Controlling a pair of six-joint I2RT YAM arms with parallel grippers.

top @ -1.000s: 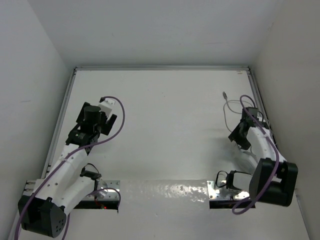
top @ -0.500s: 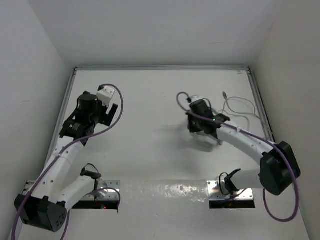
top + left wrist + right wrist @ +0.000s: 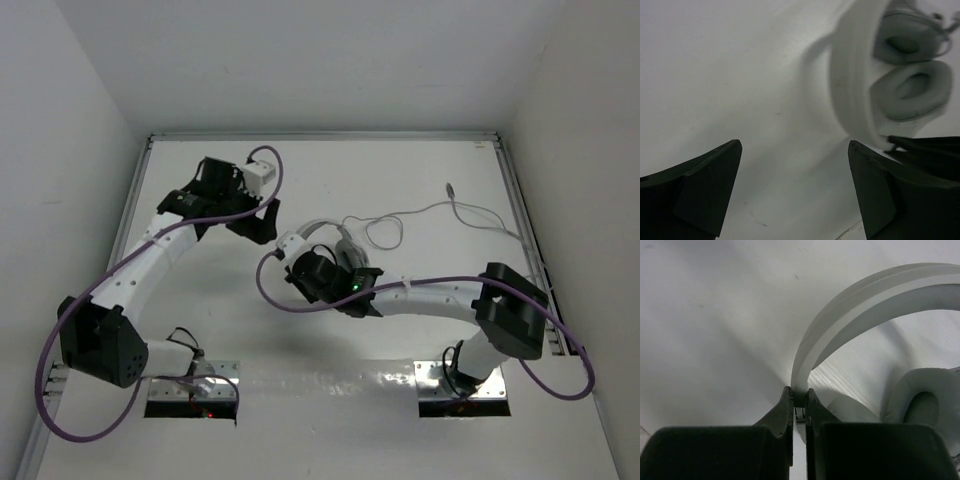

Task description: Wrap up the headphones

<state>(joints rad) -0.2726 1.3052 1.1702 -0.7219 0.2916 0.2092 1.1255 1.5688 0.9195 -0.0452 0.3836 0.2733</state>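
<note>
One headphones set (image 3: 875,295) in right hand (image 3: 799,396)

White headphones (image 3: 865,302), purple cables (image 3: 590,372), white table (image 3: 400,170)

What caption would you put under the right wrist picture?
Right gripper clamped on the white band of the headphones, one padded ear cup at right.

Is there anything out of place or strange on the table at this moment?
Only the cable: it trails loose from the headphones across the table toward the right side, with a loop, and the plug lies far off. Nothing looks broken or spilled. The right gripper pinches the headband.
</note>
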